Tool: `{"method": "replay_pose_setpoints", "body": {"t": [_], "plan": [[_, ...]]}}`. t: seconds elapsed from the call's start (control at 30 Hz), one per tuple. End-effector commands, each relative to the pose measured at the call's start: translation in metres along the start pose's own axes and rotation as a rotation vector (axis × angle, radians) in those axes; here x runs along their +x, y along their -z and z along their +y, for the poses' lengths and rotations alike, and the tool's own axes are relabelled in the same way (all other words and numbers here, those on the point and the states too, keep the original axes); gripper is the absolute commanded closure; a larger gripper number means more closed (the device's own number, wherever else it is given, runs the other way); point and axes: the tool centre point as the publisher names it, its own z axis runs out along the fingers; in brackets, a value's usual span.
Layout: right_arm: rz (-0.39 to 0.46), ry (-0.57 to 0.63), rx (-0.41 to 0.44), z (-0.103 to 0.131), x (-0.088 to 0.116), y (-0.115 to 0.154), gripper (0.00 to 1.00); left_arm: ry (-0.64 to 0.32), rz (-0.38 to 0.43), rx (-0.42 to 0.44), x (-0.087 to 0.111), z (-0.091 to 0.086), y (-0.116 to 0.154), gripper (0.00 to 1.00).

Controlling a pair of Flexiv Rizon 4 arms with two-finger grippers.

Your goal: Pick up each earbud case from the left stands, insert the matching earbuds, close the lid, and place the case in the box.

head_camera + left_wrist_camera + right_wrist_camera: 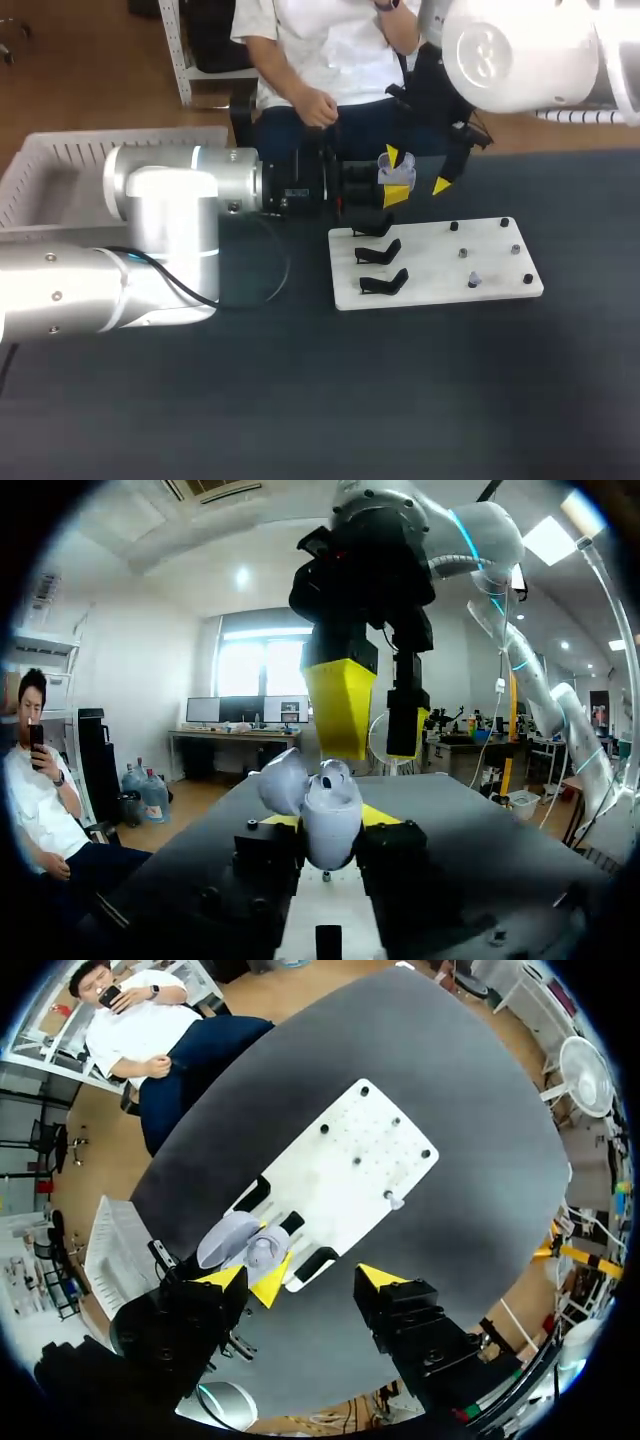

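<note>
A lavender earbud case (328, 820) with its lid open is upright between the yellow tips of my left gripper (332, 820), which is shut on it. In the head view the case (396, 174) hangs over the far left corner of the white board (440, 290). My right gripper (372, 718) hovers just above the case, open, with nothing between its fingers (380, 1280). From the right wrist the case (245, 1248) lies beside one of that gripper's fingers. A single lavender earbud (474, 280) sits on a peg at the board's right.
Three black stands (378, 252) line the board's left side and stand bare. Dark pegs (504, 223) dot its right half. A white slatted box (40, 180) sits at the table's far left, behind my left arm (160, 240).
</note>
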Motion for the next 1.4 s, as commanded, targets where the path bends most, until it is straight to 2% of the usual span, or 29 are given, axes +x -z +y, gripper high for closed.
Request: {"method": "replay_pose_setpoints", "body": {"t": [0.03,0.13,0.17,0.27,0.33,0.97,1.1,1.23,1.4], "plan": [[-0.01,0.027,-0.028,-0.008,0.009,0.006,0.22,-0.004,-0.006,-0.007,0.001,-0.001,0.0,1.0],[-0.032,0.095,-0.065,-0.017,0.014,0.01,0.03,-0.004,-0.006,-0.007,0.001,-0.001,0.0,1.0],[-0.042,0.138,-0.095,-0.021,0.016,0.011,0.0,-0.004,-0.006,-0.007,0.001,-0.001,0.0,1.0],[-0.117,0.302,-0.142,-0.036,0.027,0.014,0.0,-0.004,-0.006,-0.007,0.001,-0.001,0.0,1.0],[-0.147,0.349,-0.171,-0.047,0.032,0.019,0.0,-0.004,-0.006,-0.007,0.001,-0.001,0.0,1.0],[-0.158,0.353,-0.18,-0.052,0.032,0.02,0.0,-0.004,-0.006,-0.007,0.001,-0.001,0.0,1.0],[-0.213,0.422,-0.136,-0.068,0.029,0.004,0.0,-0.004,-0.006,-0.007,0.001,-0.001,0.0,1.0],[-0.23,0.501,-0.106,-0.086,0.031,-0.006,0.0,-0.004,-0.006,-0.007,0.001,-0.001,0.0,1.0],[-0.247,0.523,-0.05,-0.105,0.029,-0.021,0.0,-0.004,-0.006,-0.007,0.001,-0.001,0.0,1.0]]}}
